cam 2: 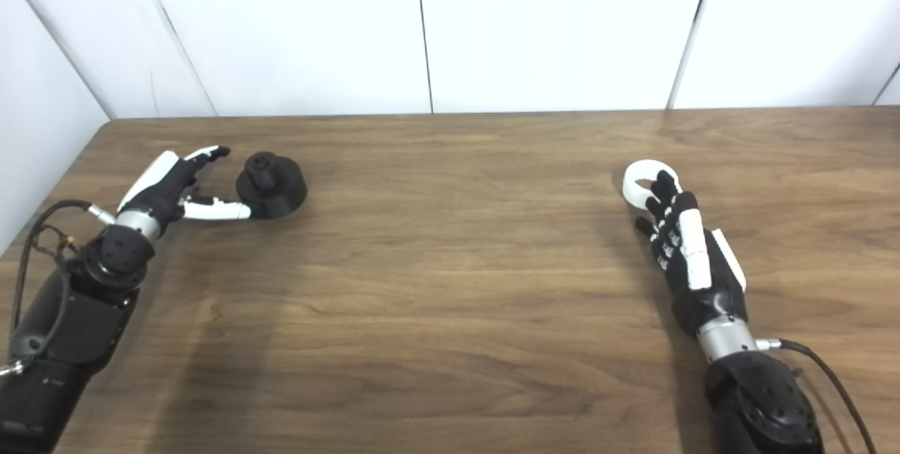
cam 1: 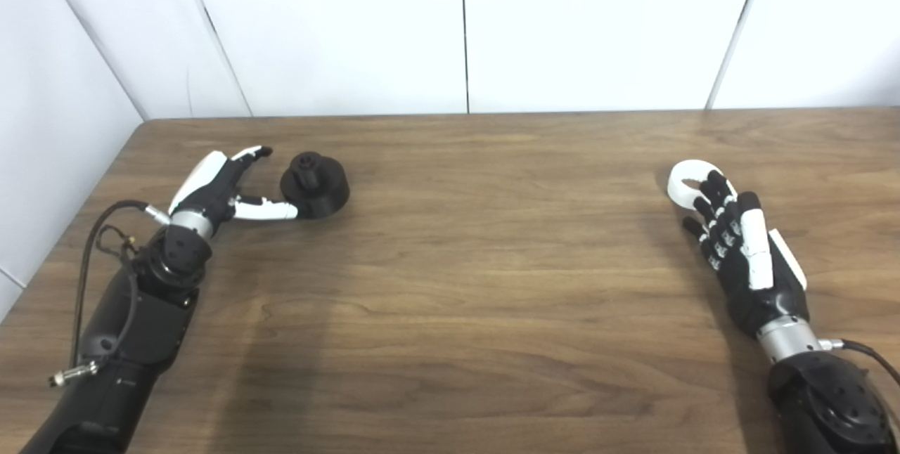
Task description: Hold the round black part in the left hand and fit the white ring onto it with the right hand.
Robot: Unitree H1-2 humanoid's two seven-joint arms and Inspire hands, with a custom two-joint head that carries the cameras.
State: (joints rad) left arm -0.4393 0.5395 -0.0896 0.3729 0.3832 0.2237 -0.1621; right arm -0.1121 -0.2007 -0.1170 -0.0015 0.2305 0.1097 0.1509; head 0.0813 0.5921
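The round black part [cam 1: 315, 184] rests on the wooden table [cam 1: 478, 264] at the far left, a short hub standing up from its top. My left hand [cam 1: 225, 188] lies open just left of it, fingers spread above and thumb reaching toward the part's base; the thumb tip meets or nearly meets it. On the right side the white ring [cam 1: 688, 183] lies flat on the table. My right hand [cam 1: 738, 243] is open, its fingertips overlapping the ring's near edge and hiding part of it. The ring is not grasped.
White wall panels [cam 1: 464, 25] stand behind the table's back edge. A white side wall [cam 1: 49, 124] runs close along the left edge near my left arm. A cable [cam 1: 105, 229] loops off the left forearm.
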